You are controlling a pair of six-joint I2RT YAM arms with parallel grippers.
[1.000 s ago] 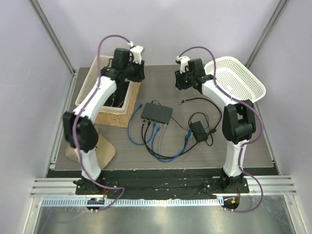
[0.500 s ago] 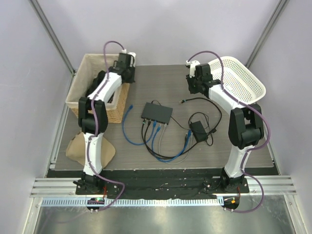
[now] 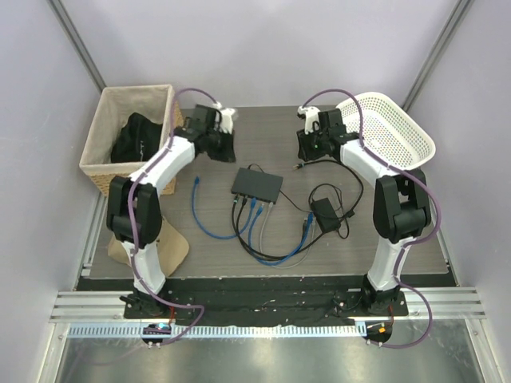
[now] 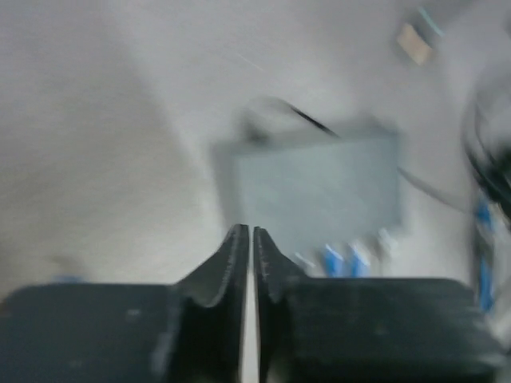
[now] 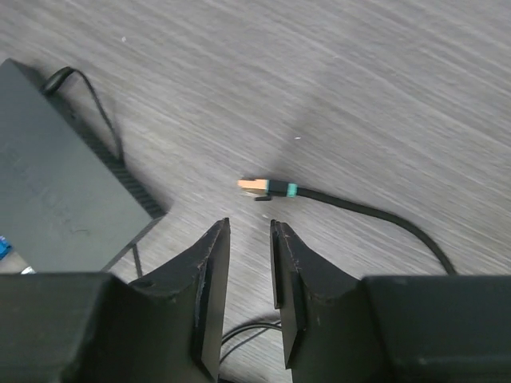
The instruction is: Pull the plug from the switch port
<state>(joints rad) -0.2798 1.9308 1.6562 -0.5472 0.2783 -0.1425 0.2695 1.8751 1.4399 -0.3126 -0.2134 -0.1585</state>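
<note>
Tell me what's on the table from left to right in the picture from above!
Wicker basket → loose blue cable → black switch box → small black power brick → white plastic basket.

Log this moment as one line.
left tool: nearly shut, empty, above switch | right tool: open, empty, near loose plug | blue cables: still plugged in

Pale lavender walls, grey wood-grain table, metal corner posts, even light
</note>
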